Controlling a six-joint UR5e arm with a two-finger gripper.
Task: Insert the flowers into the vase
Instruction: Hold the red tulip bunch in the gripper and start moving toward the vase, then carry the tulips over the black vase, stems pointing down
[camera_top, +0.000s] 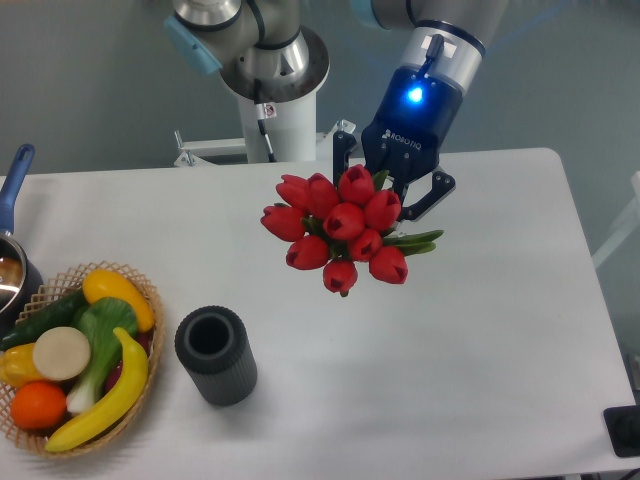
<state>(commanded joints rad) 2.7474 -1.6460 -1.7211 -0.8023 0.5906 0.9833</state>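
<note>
The flowers (340, 228), a tight bunch of red tulip buds with green leaves, hang in the air above the middle of the table. My gripper (392, 190) is shut on their stems from behind, its dark fingers showing on either side of the bunch; the stems themselves are hidden by the buds. The vase (215, 355), a dark grey ribbed cylinder, stands upright on the table at the lower left of the flowers, well apart from them, with its open mouth facing up.
A round wicker basket (146, 300) with fruit and vegetables sits at the left front, close beside the vase. A pot with a blue handle (14, 180) is at the far left edge. The robot base (280, 110) stands behind the table.
</note>
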